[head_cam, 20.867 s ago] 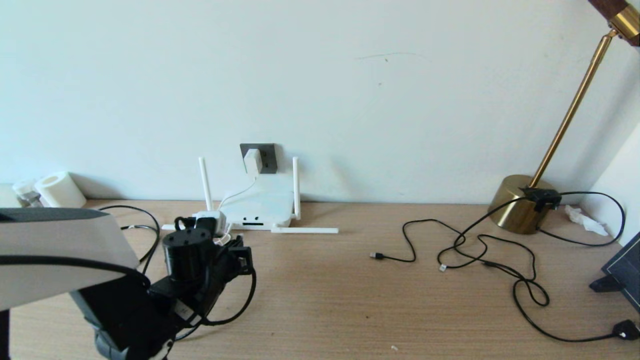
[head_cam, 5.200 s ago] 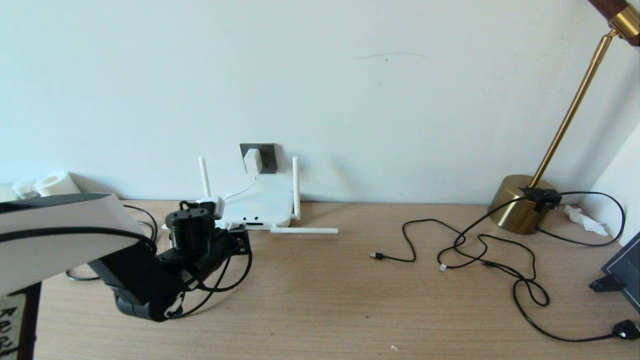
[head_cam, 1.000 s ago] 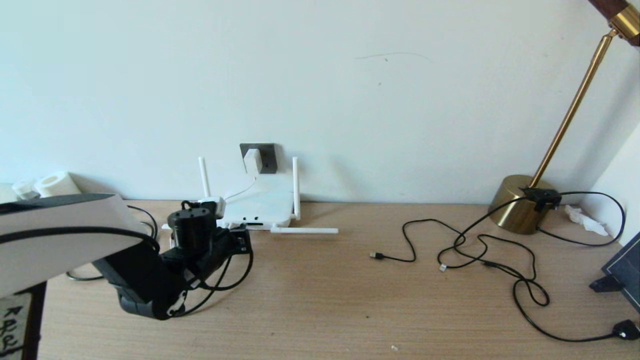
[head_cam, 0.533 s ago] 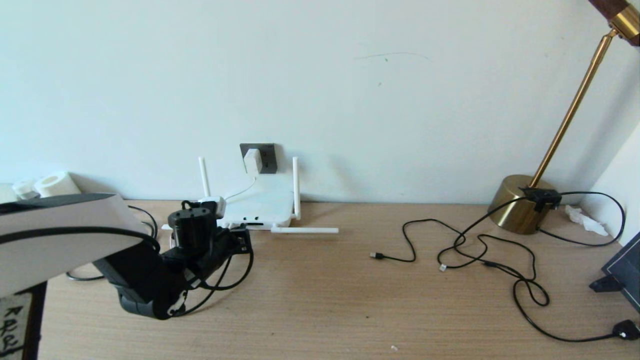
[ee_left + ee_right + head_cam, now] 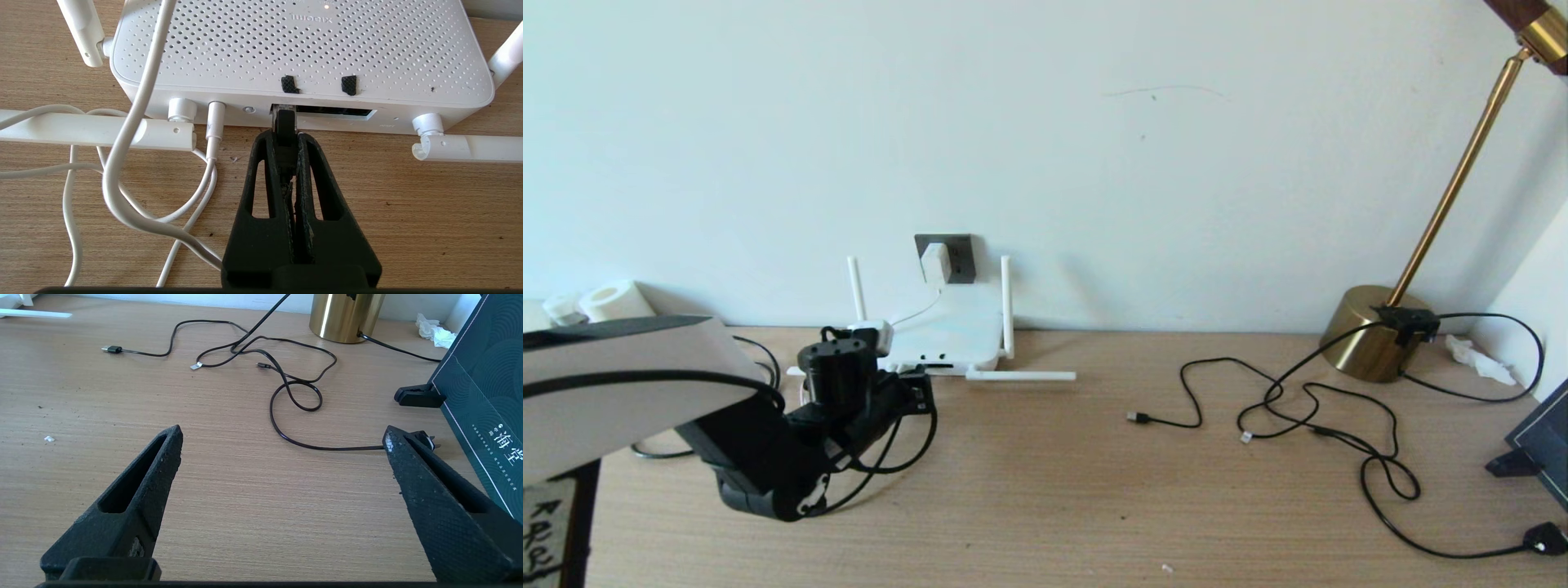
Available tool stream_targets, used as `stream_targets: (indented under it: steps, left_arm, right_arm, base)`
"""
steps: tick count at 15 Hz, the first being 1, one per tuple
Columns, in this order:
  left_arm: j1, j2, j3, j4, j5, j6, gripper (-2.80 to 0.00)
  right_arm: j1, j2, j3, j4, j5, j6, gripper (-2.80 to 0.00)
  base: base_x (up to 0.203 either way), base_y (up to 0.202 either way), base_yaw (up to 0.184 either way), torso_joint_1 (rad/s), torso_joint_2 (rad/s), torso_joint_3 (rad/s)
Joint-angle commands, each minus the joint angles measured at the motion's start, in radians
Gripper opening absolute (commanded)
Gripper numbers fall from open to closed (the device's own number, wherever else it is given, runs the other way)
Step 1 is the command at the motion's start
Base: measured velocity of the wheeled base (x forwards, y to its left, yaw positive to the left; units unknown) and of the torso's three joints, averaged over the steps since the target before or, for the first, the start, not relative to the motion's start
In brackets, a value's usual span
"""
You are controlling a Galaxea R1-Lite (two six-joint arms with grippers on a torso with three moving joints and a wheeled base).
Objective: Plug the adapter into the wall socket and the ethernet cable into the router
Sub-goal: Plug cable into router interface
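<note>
Left gripper (image 5: 284, 134) clamped tight on ethernet cable (image 5: 284, 122) plug, tip seated in router (image 5: 302, 45) port dead ahead. Right gripper (image 5: 282, 441) spread wide, holding nothing.

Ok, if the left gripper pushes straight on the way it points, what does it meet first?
The router: the left gripper, shut on the ethernet cable, already has the plug at the port, seemingly partly in.

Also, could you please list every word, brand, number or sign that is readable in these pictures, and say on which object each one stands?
"xiaomi", embossed and seen upside down, on the router.
"海堂", pale characters on the dark green box; the small line of print beside them is too small to read.
A faint label by the router's ports: blurred, unreadable.
Handwritten marks on a white sheet at the head view's lower left corner: not legible.
</note>
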Motion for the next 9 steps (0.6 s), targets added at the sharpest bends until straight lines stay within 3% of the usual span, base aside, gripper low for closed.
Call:
stream_targets:
  steps: [1, 9]
  left_arm:
    - [0.001, 0.002, -0.003, -0.007, 0.001, 0.000, -2.80]
    - [-0.001, 0.004, -0.009, -0.006, 0.003, 0.000, -2.80]
  right_arm:
    - [0.000, 0.002, 0.000, 0.000, 0.000, -0.001, 0.00]
    - [0.000, 0.002, 0.000, 0.000, 0.000, -0.001, 0.00]
  base:
    - [0.000, 0.000, 0.000, 0.000, 0.00, 0.000]
    - [0.000, 0.000, 0.000, 0.000, 0.00, 0.000]
